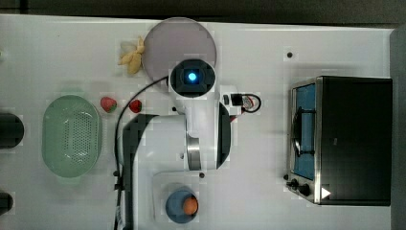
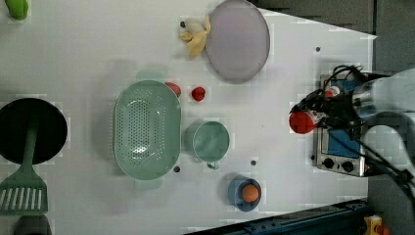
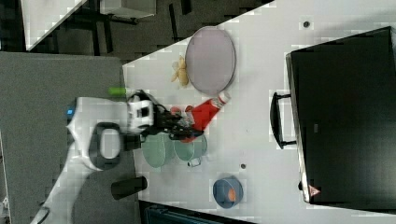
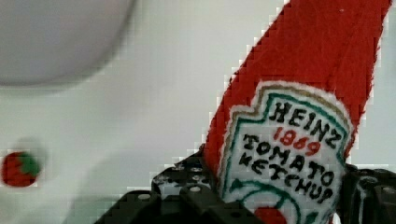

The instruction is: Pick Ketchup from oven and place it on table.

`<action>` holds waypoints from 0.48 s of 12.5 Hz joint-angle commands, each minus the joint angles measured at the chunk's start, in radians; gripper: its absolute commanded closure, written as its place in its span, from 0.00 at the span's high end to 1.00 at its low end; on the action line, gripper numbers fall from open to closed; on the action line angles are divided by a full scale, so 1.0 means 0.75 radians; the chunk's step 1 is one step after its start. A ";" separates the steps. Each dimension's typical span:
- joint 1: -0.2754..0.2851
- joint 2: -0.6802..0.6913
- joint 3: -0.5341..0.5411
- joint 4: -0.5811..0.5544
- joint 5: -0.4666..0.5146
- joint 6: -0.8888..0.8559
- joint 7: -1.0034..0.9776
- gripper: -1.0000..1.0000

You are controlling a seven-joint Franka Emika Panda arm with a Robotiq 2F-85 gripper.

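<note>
One bottle of ketchup is clamped in the jaws, clear of the oven; best lowered gently, upright, onto bare desk beside the plate.

The white table is carrying the oven at the top view's right edge. A grey round plate is lying near a peeled banana. 2 strawberries are sitting beside a green colander. A blue bowl is holding an orange ball. In the left view, a green cup is standing just beside the colander.
</note>
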 commanded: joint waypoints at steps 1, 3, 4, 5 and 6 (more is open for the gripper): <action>-0.037 0.033 -0.059 -0.096 0.019 0.190 0.052 0.64; -0.037 0.102 -0.059 -0.132 0.023 0.300 0.052 0.64; -0.038 0.139 -0.059 -0.137 0.027 0.334 0.054 0.64; -0.038 0.172 -0.057 -0.138 0.036 0.363 0.054 0.67; -0.037 0.201 -0.056 -0.141 0.043 0.381 0.054 0.76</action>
